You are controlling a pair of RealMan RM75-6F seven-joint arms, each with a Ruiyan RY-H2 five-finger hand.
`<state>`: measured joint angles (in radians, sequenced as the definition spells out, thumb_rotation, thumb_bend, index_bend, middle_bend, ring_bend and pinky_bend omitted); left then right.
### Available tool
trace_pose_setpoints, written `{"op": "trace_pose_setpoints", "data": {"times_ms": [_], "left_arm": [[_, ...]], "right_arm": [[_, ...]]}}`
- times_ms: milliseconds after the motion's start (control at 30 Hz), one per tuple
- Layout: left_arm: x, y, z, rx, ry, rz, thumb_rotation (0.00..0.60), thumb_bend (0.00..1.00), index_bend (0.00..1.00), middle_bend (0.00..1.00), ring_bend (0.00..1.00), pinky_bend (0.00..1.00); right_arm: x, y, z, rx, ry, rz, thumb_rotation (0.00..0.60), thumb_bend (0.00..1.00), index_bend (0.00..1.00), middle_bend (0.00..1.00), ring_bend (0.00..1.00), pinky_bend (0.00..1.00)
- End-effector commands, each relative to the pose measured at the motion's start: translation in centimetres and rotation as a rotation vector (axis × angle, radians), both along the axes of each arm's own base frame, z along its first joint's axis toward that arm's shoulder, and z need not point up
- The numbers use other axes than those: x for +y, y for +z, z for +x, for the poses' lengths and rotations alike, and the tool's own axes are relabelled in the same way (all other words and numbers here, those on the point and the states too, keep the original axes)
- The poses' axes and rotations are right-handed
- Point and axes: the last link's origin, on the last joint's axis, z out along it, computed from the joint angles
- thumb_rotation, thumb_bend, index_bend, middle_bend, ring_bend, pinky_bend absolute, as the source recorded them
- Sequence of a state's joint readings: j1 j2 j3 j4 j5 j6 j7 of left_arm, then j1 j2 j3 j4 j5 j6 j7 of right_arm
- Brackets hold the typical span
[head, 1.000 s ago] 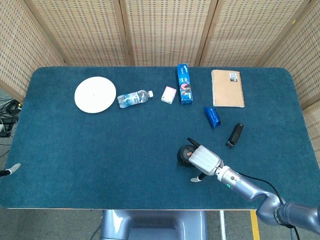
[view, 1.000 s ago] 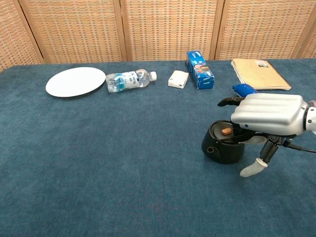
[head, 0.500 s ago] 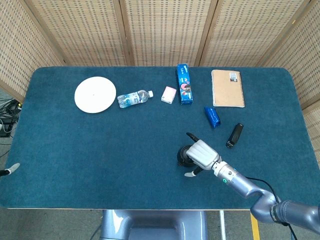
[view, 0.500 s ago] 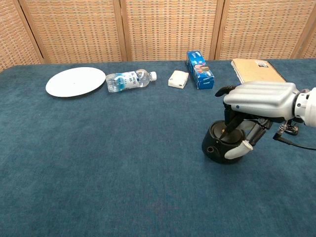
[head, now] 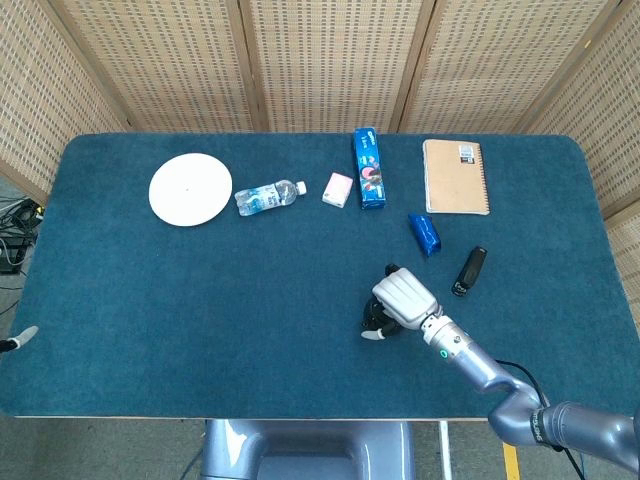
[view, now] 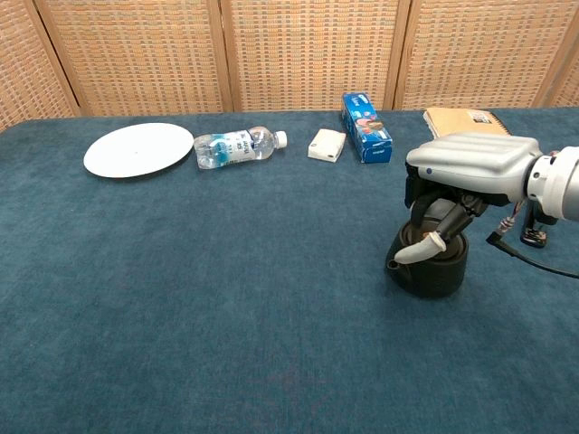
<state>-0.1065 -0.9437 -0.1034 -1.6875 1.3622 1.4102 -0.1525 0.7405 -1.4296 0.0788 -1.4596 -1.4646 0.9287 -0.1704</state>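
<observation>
Woven screens stand behind a blue-carpeted worktop, where a white plate, a water bottle and a blue box lie along the far side. Right of centre, near the front edge, the right robot hand arches palm-down over a round black pot, fingers curled around its top. This looks like the grasping step, and lifting next would call for a firm, level hold; the left robot hand is at the table's left edge.
</observation>
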Motion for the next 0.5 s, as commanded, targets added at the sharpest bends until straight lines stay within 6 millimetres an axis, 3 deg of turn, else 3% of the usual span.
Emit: {"op": "trace_pose_setpoints", "data": {"times_ms": [33,233,400,500], "left_arm": [[0.00,0.01,-0.03,-0.001,0.000,0.000,0.600,0.00,0.00,0.00,0.00,0.00],[0.00,0.01,0.02,-0.001,-0.001,0.000,0.600,0.00,0.00,0.00,0.00,0.00],[-0.04,0.02,0.04,0.000,-0.003,0.000,0.600,0.00,0.00,0.00,0.00,0.00],[-0.04,0.04,0.03,-0.001,-0.003,0.001,0.600,0.00,0.00,0.00,0.00,0.00]], "right_arm": [[0.13,-0.05,0.13,-0.007,0.005,-0.007,0.600,0.85,1.00,1.00,1.00,0.44],[0.38,0.01,0.44,-0.015,0.031,-0.027,0.600,0.94,1.00,1.00,1.00,0.55],[0.58,0.03,0.73,-0.043,0.044,-0.031,0.600,0.97,1.00,1.00,1.00,0.77],[0.66,0.14,0.93,-0.069,0.051,-0.032,0.600,0.97,1.00,1.00,1.00,0.83]]}}
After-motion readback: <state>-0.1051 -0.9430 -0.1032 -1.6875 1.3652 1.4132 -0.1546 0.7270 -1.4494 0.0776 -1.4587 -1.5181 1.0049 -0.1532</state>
